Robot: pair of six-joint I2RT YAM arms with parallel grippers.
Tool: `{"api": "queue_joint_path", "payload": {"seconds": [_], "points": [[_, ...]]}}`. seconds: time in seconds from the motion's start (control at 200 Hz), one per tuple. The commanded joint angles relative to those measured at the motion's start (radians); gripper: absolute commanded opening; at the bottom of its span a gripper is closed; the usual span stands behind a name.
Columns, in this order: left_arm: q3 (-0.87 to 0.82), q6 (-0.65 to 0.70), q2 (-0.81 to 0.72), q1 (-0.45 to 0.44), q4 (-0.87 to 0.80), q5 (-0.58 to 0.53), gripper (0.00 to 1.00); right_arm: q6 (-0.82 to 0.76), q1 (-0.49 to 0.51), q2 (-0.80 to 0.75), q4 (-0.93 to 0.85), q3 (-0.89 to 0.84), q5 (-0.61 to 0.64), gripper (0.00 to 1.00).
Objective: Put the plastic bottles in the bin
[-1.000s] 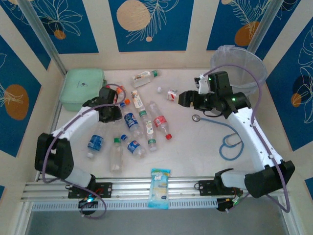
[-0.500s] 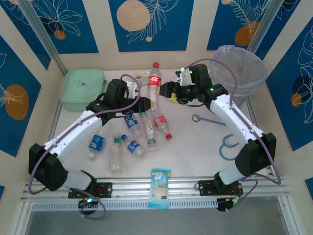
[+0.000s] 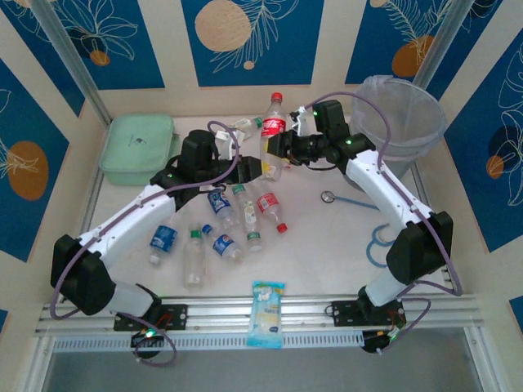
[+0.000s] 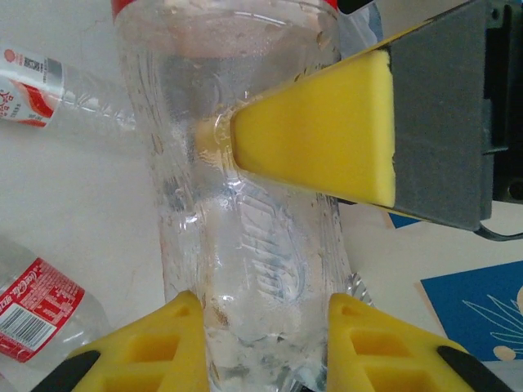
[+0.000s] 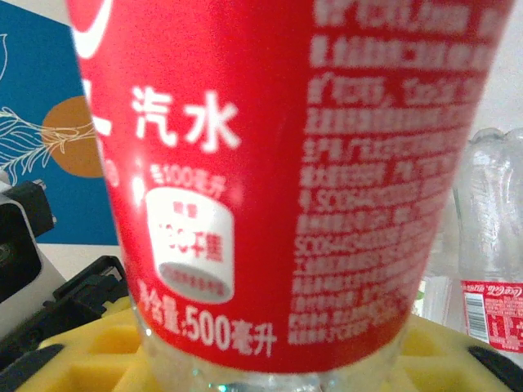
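A clear plastic bottle (image 3: pixel 272 135) with a red label and red cap stands upright in the air over the back of the table. My left gripper (image 3: pixel 260 169) is shut on its lower part, the bottle (image 4: pixel 245 212) wedged between both yellow fingers (image 4: pixel 147 347). My right gripper (image 3: pixel 288 147) is closing on its middle. The red label (image 5: pixel 278 163) sits just above my right gripper (image 5: pixel 270 359). Several more bottles (image 3: pixel 219 202) lie on the table. The grey bin (image 3: pixel 409 131) with its clear liner stands at the back right.
A mint-green lidded box (image 3: pixel 137 147) sits at the back left. A blue-and-white packet (image 3: pixel 267 314) lies at the front edge. A blue looped cable (image 3: pixel 384 237) with a metal disc (image 3: pixel 327 196) lies right of the bottles.
My left gripper lifted the red-labelled bottle off the table and stood it upright. My right gripper swung left from near the bin and is closing on it.
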Motion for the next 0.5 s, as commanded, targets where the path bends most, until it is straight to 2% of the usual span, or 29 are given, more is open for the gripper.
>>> {"api": "queue_joint_path", "payload": {"seconds": [0.0,0.115,0.195,0.33,0.425,0.495], "points": [[-0.012,-0.012,0.007,-0.014,0.041,0.046,0.36,-0.047,-0.042,-0.026,-0.048,0.071,0.014,0.42],[-0.025,-0.042,0.010,-0.009,0.069,0.037,0.59,-0.095,-0.099,-0.064,-0.097,0.110,0.064,0.36],[-0.028,-0.045,0.003,0.002,0.036,0.015,0.70,-0.155,-0.151,-0.091,-0.172,0.164,0.136,0.35],[-0.014,0.014,-0.017,0.031,-0.150,-0.104,0.74,-0.284,-0.261,-0.131,-0.315,0.270,0.329,0.27],[0.026,0.103,-0.026,0.048,-0.355,-0.253,0.74,-0.338,-0.351,-0.149,-0.352,0.322,0.439,0.17],[0.064,0.188,-0.032,0.049,-0.490,-0.368,0.75,-0.354,-0.412,-0.159,-0.324,0.327,0.475,0.08]]}}
